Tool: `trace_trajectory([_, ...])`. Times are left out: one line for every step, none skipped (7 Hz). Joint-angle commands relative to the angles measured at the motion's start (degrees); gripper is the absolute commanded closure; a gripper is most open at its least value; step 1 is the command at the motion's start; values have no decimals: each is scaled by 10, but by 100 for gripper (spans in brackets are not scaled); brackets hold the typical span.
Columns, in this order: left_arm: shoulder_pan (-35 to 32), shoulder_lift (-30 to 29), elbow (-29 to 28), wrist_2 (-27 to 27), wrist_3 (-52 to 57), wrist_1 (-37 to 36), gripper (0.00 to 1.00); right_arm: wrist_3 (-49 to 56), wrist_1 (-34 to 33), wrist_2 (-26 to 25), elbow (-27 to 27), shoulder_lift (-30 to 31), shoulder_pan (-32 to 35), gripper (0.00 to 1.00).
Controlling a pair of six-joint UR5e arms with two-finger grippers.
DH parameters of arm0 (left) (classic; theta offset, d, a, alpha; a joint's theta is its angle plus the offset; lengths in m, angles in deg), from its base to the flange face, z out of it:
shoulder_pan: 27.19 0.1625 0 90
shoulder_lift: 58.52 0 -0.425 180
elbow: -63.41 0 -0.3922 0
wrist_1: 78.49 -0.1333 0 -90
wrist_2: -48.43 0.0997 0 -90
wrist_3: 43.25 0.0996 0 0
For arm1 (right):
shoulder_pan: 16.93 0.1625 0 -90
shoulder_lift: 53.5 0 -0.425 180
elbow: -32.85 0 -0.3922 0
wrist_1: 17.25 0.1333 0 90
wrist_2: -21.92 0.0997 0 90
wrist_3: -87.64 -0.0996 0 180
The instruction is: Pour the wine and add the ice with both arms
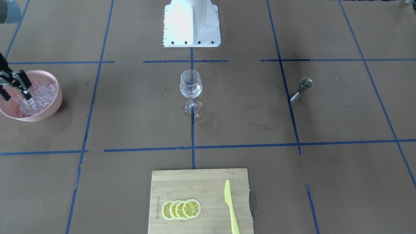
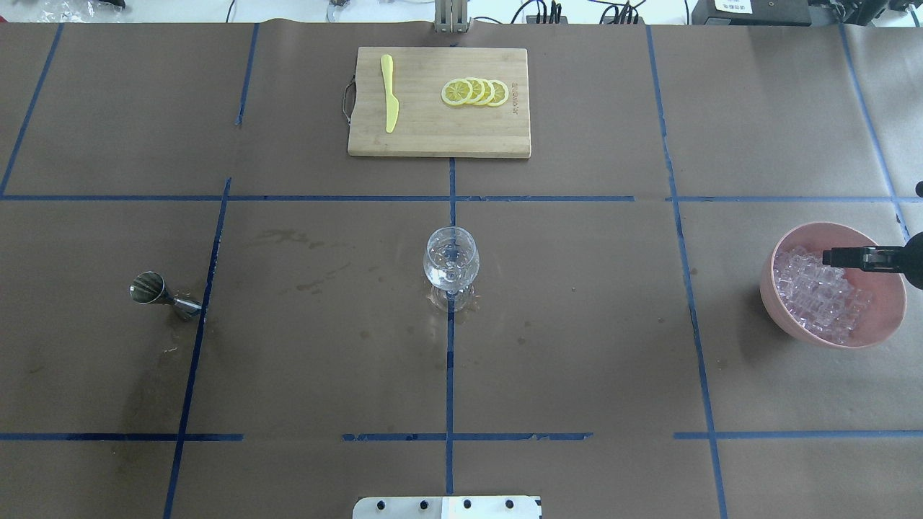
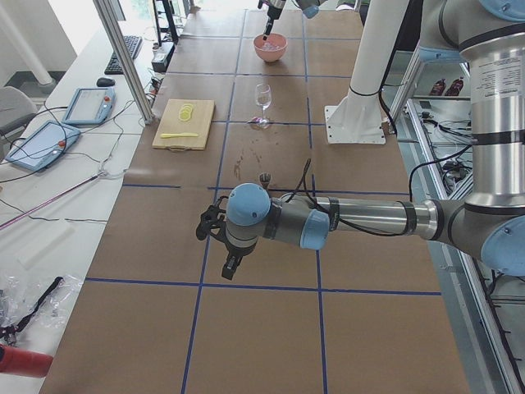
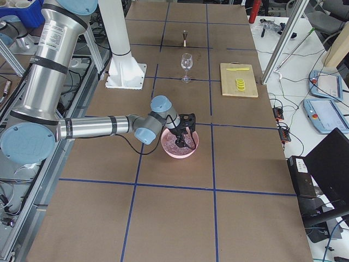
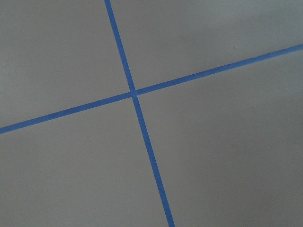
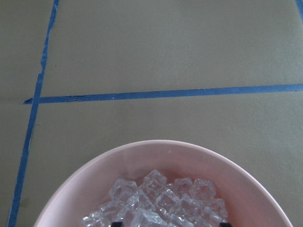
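Observation:
A clear wine glass [image 1: 191, 85] [image 2: 451, 259] stands at the table's centre with a little wine [image 1: 191, 92] in its bowl. At the robot's right, a pink bowl [image 1: 48, 110] [image 2: 829, 335] holds a heap of ice [image 1: 39, 96] [image 2: 815, 295] [image 6: 161, 198]. My right gripper [image 1: 18, 97] [image 2: 833, 257] [image 6: 170, 224] hangs open just over the ice, and its two tips are far apart in the right wrist view. The left gripper [image 3: 221, 238] shows only in the exterior left view, above bare table, and I cannot tell its state. The left wrist view shows only taped table.
A steel jigger [image 1: 301, 89] [image 2: 164, 295] sits on the robot's left side. A wooden cutting board [image 1: 195, 185] at the far edge carries lemon slices [image 1: 181, 209] and a yellow knife [image 1: 231, 208]. Wet marks ring the glass foot. The white base [image 1: 191, 29] is behind the glass.

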Motion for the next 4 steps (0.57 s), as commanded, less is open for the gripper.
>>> trace_trajectory([0,0,-1,0,0,0,0,-8,1,-23,-1,0,-31,35])
trace_trajectory([0,0,-1,0,0,0,0,-7,1,-26,-2,0,-35,36])
trace_trajectory([0,0,-1,0,0,0,0,-3,1,-40,-5,0,-41,36])
trace_trajectory([0,0,-1,0,0,0,0,-2,1,-42,-8,0,-43,36])
